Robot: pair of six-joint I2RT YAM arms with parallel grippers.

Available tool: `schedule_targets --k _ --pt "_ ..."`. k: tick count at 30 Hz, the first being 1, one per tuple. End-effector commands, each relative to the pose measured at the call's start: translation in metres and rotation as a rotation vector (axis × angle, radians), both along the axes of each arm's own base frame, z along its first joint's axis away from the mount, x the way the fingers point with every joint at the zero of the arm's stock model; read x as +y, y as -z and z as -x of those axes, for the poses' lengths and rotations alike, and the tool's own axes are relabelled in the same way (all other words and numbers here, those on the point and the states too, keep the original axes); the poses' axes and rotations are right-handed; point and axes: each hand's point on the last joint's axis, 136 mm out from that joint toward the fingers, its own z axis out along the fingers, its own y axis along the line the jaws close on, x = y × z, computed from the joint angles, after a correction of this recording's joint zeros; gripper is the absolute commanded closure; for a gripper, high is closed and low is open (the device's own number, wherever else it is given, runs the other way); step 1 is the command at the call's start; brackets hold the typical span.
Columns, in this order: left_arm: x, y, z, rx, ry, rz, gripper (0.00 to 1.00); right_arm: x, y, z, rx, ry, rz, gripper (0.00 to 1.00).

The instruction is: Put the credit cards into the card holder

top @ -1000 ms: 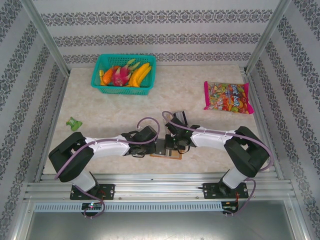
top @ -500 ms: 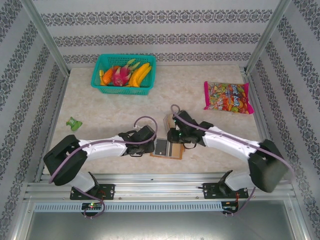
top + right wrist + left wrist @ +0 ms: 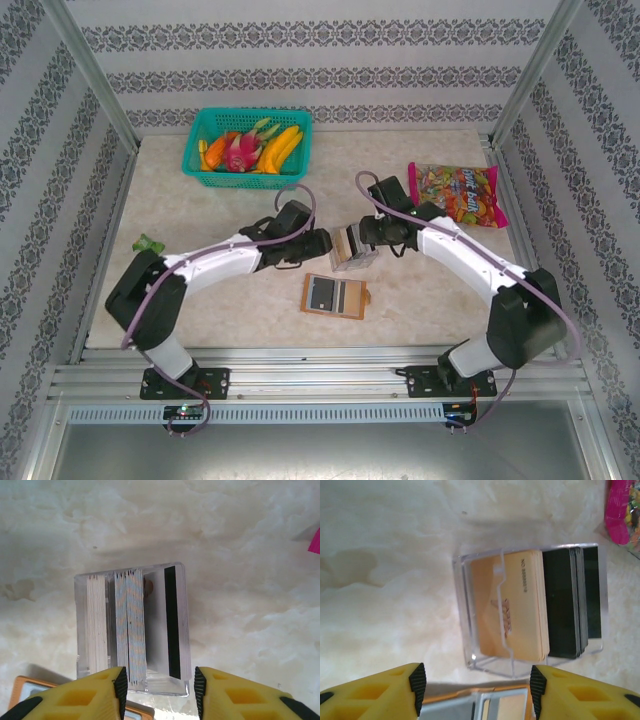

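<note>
The pale marble-look table (image 3: 220, 210) carries, at the back, a green basket (image 3: 245, 180) of fruit and, to the right, a pink bag of sweets (image 3: 456, 194). Neither has a part in the job. Both arms reach in over the middle of the table and meet above a small clear box (image 3: 462, 605).

The card holder (image 3: 358, 300) lies opened flat near the front edge, between the two arm bases and just on the near side of the box, apart from it. A grey card (image 3: 322, 293) sits on its left half, with something paler beside it. Whether either is pushed into a slot cannot be told from above.

Most of the credit cards (image 3: 562, 602) stand on edge in the clear box: a tan one in front, a dark stack behind it and, from the other side, a run of pale edges.

The left gripper (image 3: 477, 677) hangs beside the box's left side with its fingers apart and nothing between them. The right gripper (image 3: 159, 677) hovers at the opposite side, its fingers also spread and empty.

The task looks early: one card, perhaps two, has reached the holder, and the bulk is left in the box. The next step is probably drawing a card out of the stack.

A small green scrap (image 3: 148, 243) lies far to the left.
</note>
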Motion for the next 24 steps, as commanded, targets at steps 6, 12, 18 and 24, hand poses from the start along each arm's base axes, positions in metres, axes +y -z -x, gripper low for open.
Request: schedule_targets --k 6,12,18,24 --pt "-0.029 0.005 -0.036 0.032 0.010 0.181 0.41 0.029 0.015 -0.006 0.066 -0.123 0.043 0.61" --pt "-0.030 0.020 -0.043 0.068 -0.004 0.193 0.41 0.032 0.027 -0.012 0.073 -0.135 0.141 0.61" --pt "-0.027 0.032 -0.045 0.094 -0.020 0.194 0.42 0.033 0.035 -0.016 0.077 -0.149 0.230 0.60" --pt "-0.029 0.044 -0.044 0.121 -0.023 0.219 0.42 0.031 0.045 -0.018 0.077 -0.154 0.317 0.59"
